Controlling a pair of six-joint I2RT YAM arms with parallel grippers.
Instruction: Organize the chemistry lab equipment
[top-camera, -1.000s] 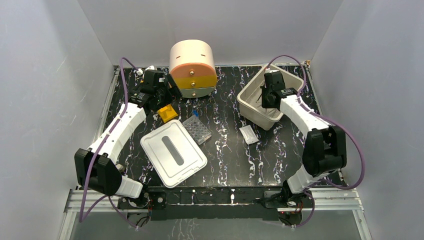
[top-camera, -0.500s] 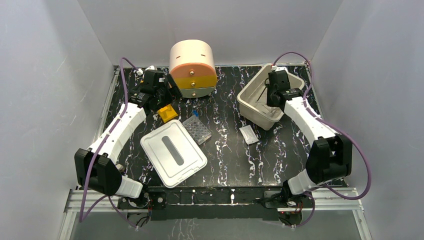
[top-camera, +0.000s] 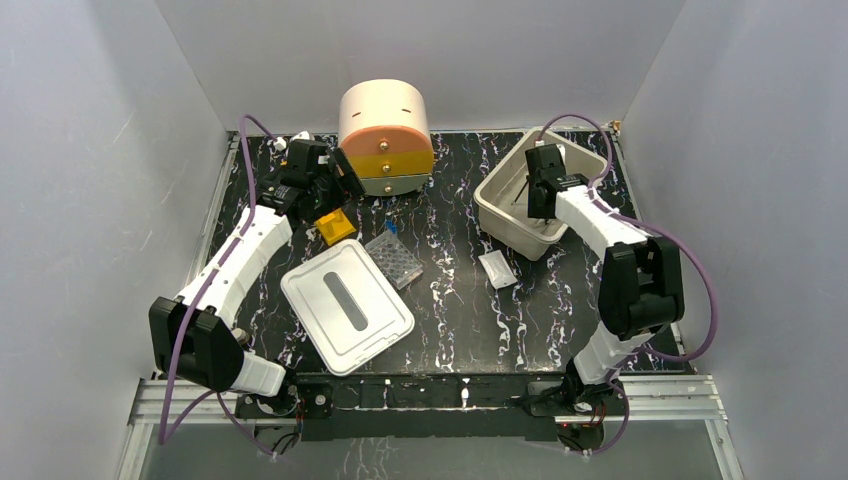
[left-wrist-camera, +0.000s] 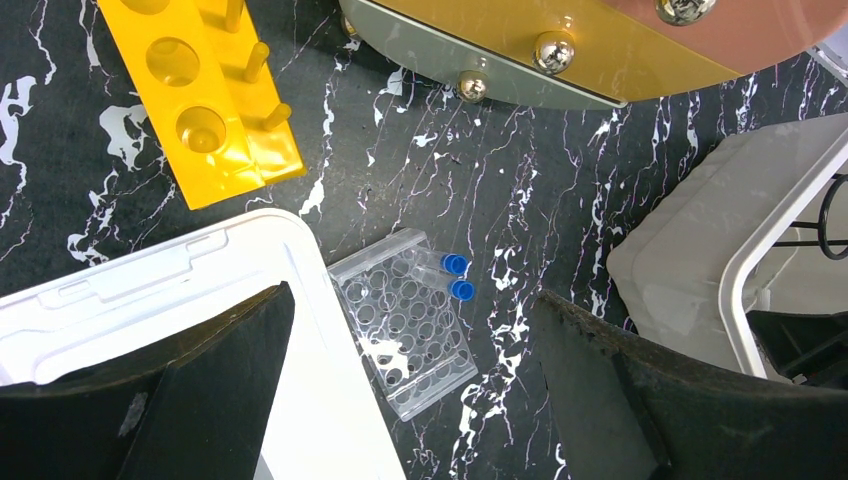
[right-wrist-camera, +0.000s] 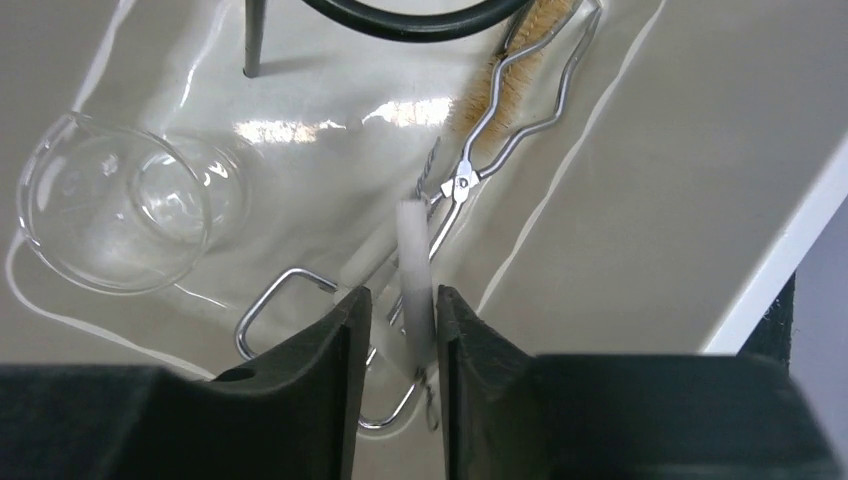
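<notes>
Hanging right pincer (right-wrist-camera: 400, 302) inside white bin (right-wrist-camera: 690, 140) walls.

A yellow rack (left-wrist-camera: 200, 110) and clear well plate (left-wrist-camera: 410, 335) lie flat on the table (top-camera: 450, 300), clear dishes (right-wrist-camera: 110, 210) inside the bin (right-wrist-camera: 680, 150)

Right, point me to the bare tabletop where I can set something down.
Widest bare patch: between the lid, the small clear packet and the table's near edge. Another lies between the drawer unit and the bin. Crowded: around the yellow rack and well plate.
</notes>
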